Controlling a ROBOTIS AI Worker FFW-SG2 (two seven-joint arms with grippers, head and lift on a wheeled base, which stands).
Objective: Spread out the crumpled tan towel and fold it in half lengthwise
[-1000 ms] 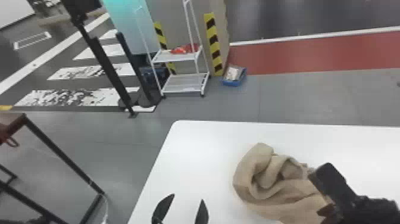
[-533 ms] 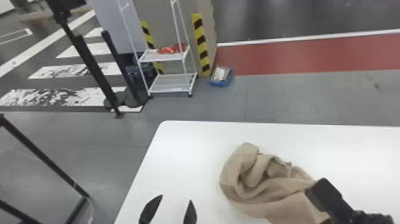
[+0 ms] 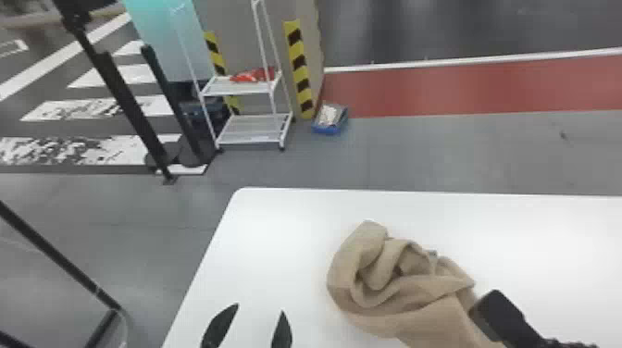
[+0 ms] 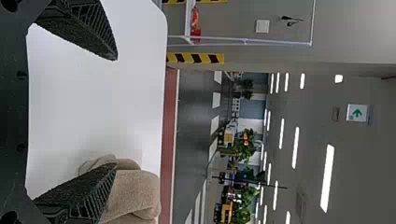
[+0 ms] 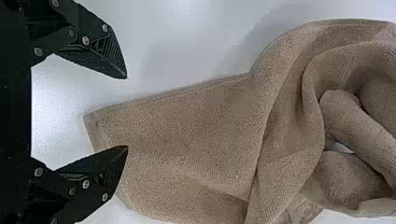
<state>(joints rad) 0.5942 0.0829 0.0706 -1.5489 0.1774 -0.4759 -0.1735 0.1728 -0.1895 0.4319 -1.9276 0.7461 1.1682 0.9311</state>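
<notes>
The tan towel point(image 3: 407, 296) lies crumpled on the white table, with twisted folds at its far part and a flatter part towards the robot. To its left, my left gripper point(image 3: 253, 314) stands open and empty; in the left wrist view the towel point(image 4: 133, 191) appears beyond one finger of this gripper point(image 4: 116, 112). My right gripper point(image 3: 502, 317) is at the towel's right near side. In the right wrist view, this gripper point(image 5: 127, 112) is open, a towel corner point(image 5: 95, 123) lying between its fingers' lines and one finger overlapping the cloth.
The white table point(image 3: 268, 240) has its far left corner in view. On the floor beyond stand a white wheeled rack point(image 3: 250, 115), a blue bin point(image 3: 330, 121) and black posts point(image 3: 134, 111). A dark metal frame point(image 3: 55, 254) is at the left.
The head view has panned right, shifting the whole scene left. Relative to the towel, my right gripper has moved back towards the robot and slightly right. The towel looks much the same.
</notes>
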